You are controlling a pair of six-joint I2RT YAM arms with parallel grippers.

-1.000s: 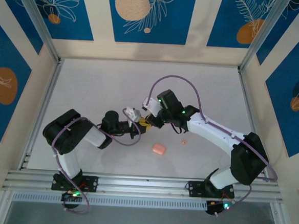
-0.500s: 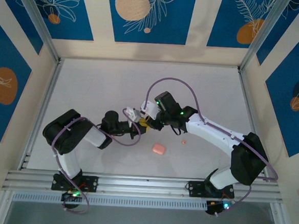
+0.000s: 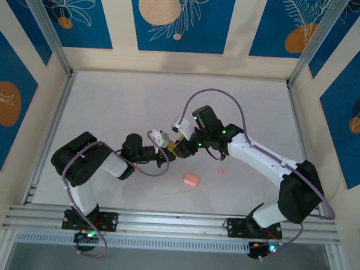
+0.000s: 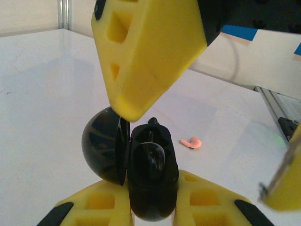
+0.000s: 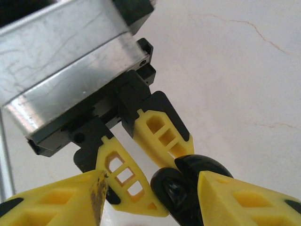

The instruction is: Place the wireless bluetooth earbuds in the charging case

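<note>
Black and glossy, the case [image 4: 151, 188] is held open and upright above the tabletop [image 3: 120, 106], its round lid [image 4: 101, 146] swung out to one side. One earbud [image 4: 153, 124] appears to be seated inside, a short dark stem tip poking just above the rim; whether it is fully pressed home cannot be told.

The lower body of the case is clamped between the yellow fingers of the left gripper [image 4: 151, 200], which is closed narrowly on it.

The right gripper [image 5: 151, 183] is set over the case from above with its jaws parted. In the left wrist view one yellow finger [image 4: 141, 52] is seen with its tip at the top edge of the lid, while the other finger [image 4: 284, 174] stands well apart at the frame's edge. Nothing is gripped by it.

Both grippers are met near the middle of the tabletop in the top view. A small comma-shaped pink piece [image 4: 190, 142] lies on the white surface beyond the case, and a larger rounded pink object [image 3: 191, 179] lies nearer the arm bases.
</note>
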